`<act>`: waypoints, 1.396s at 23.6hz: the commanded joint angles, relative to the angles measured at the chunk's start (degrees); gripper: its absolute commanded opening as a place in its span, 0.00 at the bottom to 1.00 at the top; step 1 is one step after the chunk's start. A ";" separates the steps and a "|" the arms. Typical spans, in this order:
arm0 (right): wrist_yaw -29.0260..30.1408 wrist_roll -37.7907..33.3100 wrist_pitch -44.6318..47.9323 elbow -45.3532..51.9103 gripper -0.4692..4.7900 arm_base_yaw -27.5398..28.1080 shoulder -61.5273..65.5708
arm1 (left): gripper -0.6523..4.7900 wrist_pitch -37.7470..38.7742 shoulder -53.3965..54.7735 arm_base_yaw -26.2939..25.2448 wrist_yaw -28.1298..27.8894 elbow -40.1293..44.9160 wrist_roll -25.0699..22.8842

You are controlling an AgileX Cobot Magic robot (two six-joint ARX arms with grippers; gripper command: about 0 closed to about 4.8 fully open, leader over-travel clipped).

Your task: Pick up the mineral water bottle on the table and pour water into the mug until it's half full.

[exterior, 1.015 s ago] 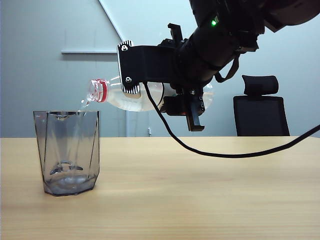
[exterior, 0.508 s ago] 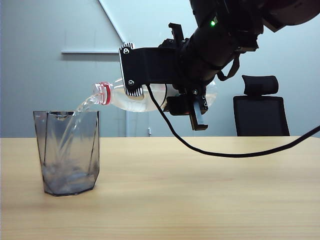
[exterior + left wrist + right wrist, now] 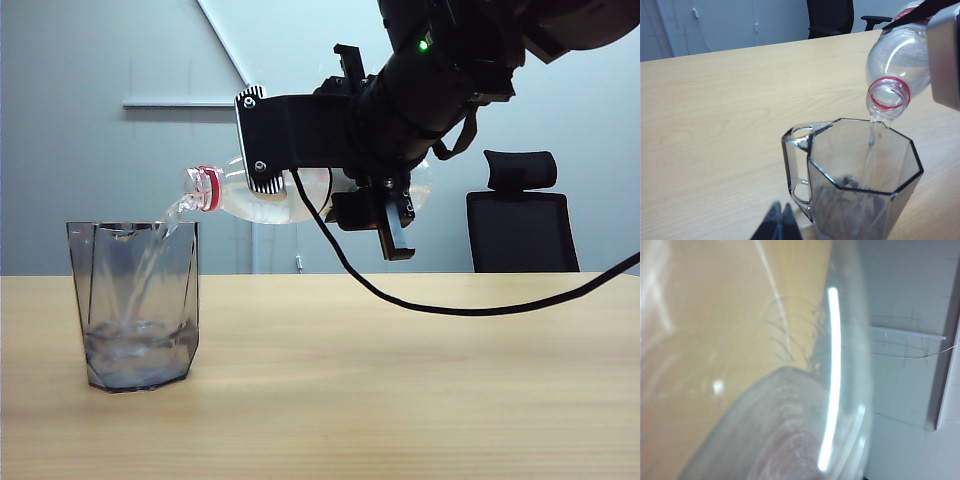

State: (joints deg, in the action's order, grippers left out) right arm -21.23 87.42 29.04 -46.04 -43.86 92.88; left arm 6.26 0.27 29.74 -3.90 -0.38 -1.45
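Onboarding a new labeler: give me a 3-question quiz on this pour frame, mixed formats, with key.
1. True or false: the bottle stands upright on the table.
2. Which gripper holds the bottle? A) left B) right C) neither
3. Fill in: the water level in the mug is ____ half full.

Key
1. False. It is tipped near level above the table, mouth over the mug, with a stream of water falling in.
2. B. The right gripper is clamped on the bottle; the left gripper, fingers together, sits low beside the mug.
3. Below. Water covers only the bottom part of the mug.
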 commanded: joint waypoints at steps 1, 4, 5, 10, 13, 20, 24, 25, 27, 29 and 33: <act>-0.55 0.02 2.97 -0.66 0.58 -0.37 -0.59 | 0.12 -0.55 0.07 -0.04 0.07 -0.13 0.17; -0.74 0.04 2.97 -0.66 0.58 -0.37 -0.59 | 0.12 -0.55 0.07 -0.04 0.09 -0.13 0.17; -0.74 0.04 2.97 -0.66 0.58 -0.37 -0.59 | 0.12 -0.55 0.07 -0.04 0.07 -0.13 0.17; -0.74 0.04 2.95 -0.68 0.58 -0.37 -0.59 | 0.12 -0.55 0.07 -0.04 0.07 -0.13 0.17; -0.74 0.04 2.97 -0.66 0.58 -0.37 -0.59 | 0.12 -0.55 0.07 -0.04 0.09 -0.13 0.17; -0.68 -0.13 2.95 -0.66 0.58 -0.39 -0.59 | 0.12 -0.55 0.07 -0.04 0.07 -0.13 0.17; -0.55 -3.58 2.91 -0.66 0.58 -0.90 -0.59 | 0.12 -0.55 0.07 -0.04 0.07 -0.13 0.17; -0.57 -4.31 2.91 -0.66 0.58 -1.07 -0.59 | 0.12 -0.55 0.07 -0.04 0.07 -0.13 0.17; -0.55 -5.64 2.86 -0.66 0.58 -1.14 -0.59 | 0.12 -0.55 0.07 -0.04 0.07 -0.13 0.17; -0.55 -6.54 2.60 -0.63 0.58 -1.40 -0.57 | 0.12 -0.55 0.07 -0.04 0.07 -0.13 0.17; -1.16 -11.28 2.45 -0.61 0.58 -1.84 -0.61 | 0.12 -0.55 0.07 -0.04 0.07 -0.13 0.17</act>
State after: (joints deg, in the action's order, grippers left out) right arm -22.00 78.83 29.21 -46.04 -45.50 92.88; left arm 6.26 0.25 29.76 -3.90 -0.38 -1.45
